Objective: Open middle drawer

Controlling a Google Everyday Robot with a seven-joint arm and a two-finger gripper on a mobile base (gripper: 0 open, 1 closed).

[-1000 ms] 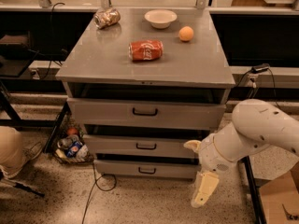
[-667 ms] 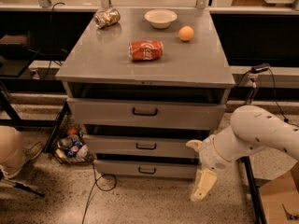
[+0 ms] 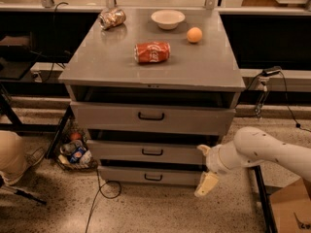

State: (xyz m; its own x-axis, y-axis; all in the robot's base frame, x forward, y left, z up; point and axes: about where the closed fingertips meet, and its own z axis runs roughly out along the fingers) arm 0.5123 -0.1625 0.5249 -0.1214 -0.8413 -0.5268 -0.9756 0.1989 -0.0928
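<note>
The grey metal cabinet [image 3: 194,67] has three drawers stacked in its front. The middle drawer [image 3: 116,152] is wide and shallow, with a small black loop handle [image 3: 152,152] at its centre, and its front sits almost flush. My gripper [image 3: 204,167] is at the cabinet's lower right corner, beside the right end of the middle and bottom drawers. It is open and empty, with one cream finger [image 3: 202,149] up by the middle drawer's edge and the other finger [image 3: 206,184] hanging lower. The white arm [image 3: 265,152] comes in from the right.
The top drawer [image 3: 107,118] has a larger handle; the bottom drawer [image 3: 126,176] is lowest. On the top lie a red can [image 3: 152,52], a crushed can [image 3: 112,18], a white bowl [image 3: 167,18] and an orange [image 3: 194,34]. A cable and clutter [image 3: 75,152] lie left, a cardboard box [image 3: 291,210] right.
My gripper has moved down and slightly left, closer to the right end of the middle drawer. The drawers and the things on top have not moved.
</note>
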